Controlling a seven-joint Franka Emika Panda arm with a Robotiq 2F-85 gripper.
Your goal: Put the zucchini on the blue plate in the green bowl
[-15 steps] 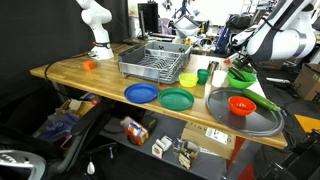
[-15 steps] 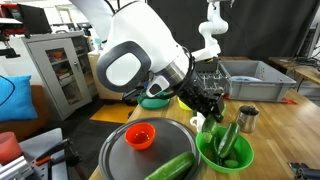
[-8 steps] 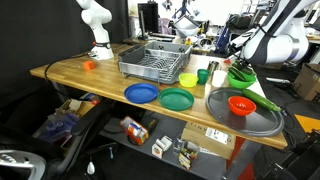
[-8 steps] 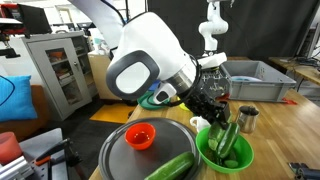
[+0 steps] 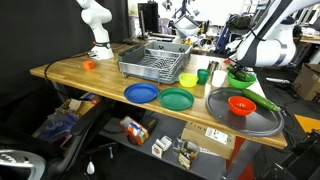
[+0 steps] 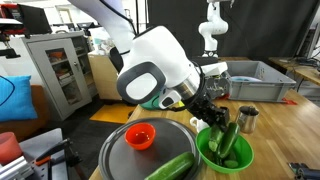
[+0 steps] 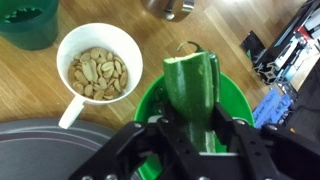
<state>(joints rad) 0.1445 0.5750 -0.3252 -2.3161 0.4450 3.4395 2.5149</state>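
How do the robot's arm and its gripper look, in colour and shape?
The arm has smooth, rounded white shells, with a dark grey round cap on its big joint. The gripper is black and angular, built of jointed bars. A thin black cable runs along the arm, but no markings can be made out.

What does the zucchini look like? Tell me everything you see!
The zucchini is a short, dark green toy that looks like shiny plastic, with a flat, paler green end facing the wrist camera. It stands nearly upright over the green bowl. Its lower part shows below the fingers of the gripper. The fingers squeeze it, but whether its bottom touches the bowl cannot be told.
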